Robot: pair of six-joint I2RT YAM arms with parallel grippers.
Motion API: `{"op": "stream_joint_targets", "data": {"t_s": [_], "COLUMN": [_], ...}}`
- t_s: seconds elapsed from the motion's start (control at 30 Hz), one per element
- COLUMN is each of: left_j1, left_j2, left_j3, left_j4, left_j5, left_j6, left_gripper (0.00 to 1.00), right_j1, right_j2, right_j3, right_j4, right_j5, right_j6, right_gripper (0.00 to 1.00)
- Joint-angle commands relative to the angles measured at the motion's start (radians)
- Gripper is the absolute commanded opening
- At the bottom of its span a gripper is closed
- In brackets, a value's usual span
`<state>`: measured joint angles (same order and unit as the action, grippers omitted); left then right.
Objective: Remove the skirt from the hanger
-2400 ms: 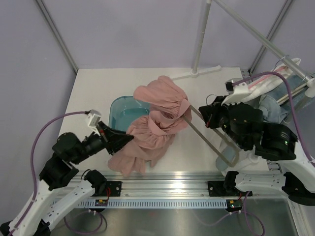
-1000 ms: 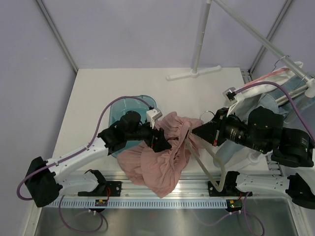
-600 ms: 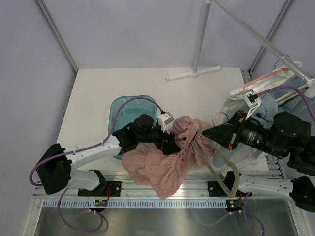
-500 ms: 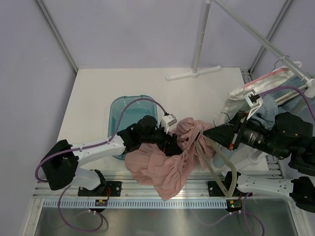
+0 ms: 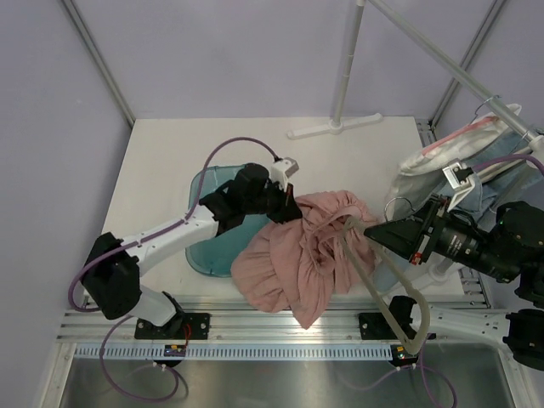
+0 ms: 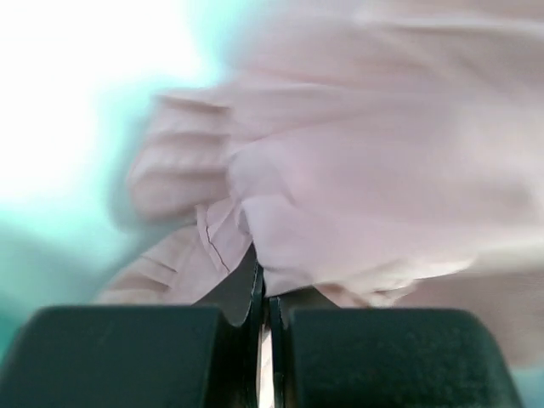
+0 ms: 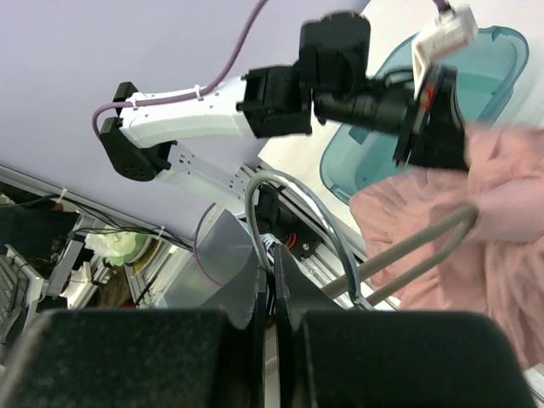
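Observation:
The pink skirt (image 5: 306, 251) hangs bunched on the grey hanger (image 5: 374, 272), between the two arms at the table's near edge. My left gripper (image 5: 287, 204) is shut on a fold of the skirt (image 6: 340, 195) at its upper left, over the teal tub. My right gripper (image 5: 374, 228) is shut on the hanger's metal hook (image 7: 270, 204). In the right wrist view the hanger's grey bars (image 7: 416, 246) run into the pink cloth (image 7: 476, 246).
A teal tub (image 5: 212, 229) sits under the left arm. A white stand's base (image 5: 331, 127) lies at the back, with a rail of hung clothes (image 5: 476, 161) at the right. The metal rail (image 5: 280, 327) runs along the table's near edge.
The left gripper has moved down and back over the tub with the skirt in its grip. The right gripper has pulled the hanger toward the near edge and the cloth has stayed bunched between them.

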<state>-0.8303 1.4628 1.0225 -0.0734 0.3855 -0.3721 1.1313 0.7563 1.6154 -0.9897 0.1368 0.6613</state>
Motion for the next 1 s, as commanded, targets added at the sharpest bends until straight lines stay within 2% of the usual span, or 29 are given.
{"op": "stream_joint_targets", "data": {"t_s": [0.0, 0.13, 0.27, 0.3, 0.43, 0.7, 0.97], "left_j1": [0.091, 0.183, 0.276, 0.286, 0.292, 0.293, 0.329], "left_j2": [-0.081, -0.165, -0.199, -0.200, -0.223, -0.292, -0.387], "left_j3": [0.146, 0.313, 0.470, 0.549, 0.669, 0.735, 0.489], "left_j4": [-0.156, -0.279, -0.391, -0.416, -0.502, -0.595, -0.531], "left_j5": [-0.161, -0.240, -0.241, -0.237, -0.231, -0.281, -0.248], "left_j6": [0.077, 0.133, 0.174, 0.189, 0.217, 0.252, 0.240], "left_gripper": [0.00, 0.00, 0.00, 0.00, 0.00, 0.00, 0.00], "right_j1": [-0.004, -0.004, -0.004, -0.004, -0.004, -0.004, -0.002], "right_j2": [-0.029, -0.078, -0.143, -0.162, -0.175, -0.153, -0.163], "right_j3": [0.032, 0.000, -0.067, -0.090, -0.115, -0.143, -0.186], "right_j4": [0.029, 0.025, 0.046, 0.046, 0.034, 0.034, 0.051], "right_j5": [-0.017, -0.023, -0.016, -0.006, 0.033, 0.044, 0.043], "right_j6": [0.027, 0.040, 0.063, 0.066, 0.067, 0.055, 0.066], "right_gripper": [0.00, 0.00, 0.00, 0.00, 0.00, 0.00, 0.00]}}
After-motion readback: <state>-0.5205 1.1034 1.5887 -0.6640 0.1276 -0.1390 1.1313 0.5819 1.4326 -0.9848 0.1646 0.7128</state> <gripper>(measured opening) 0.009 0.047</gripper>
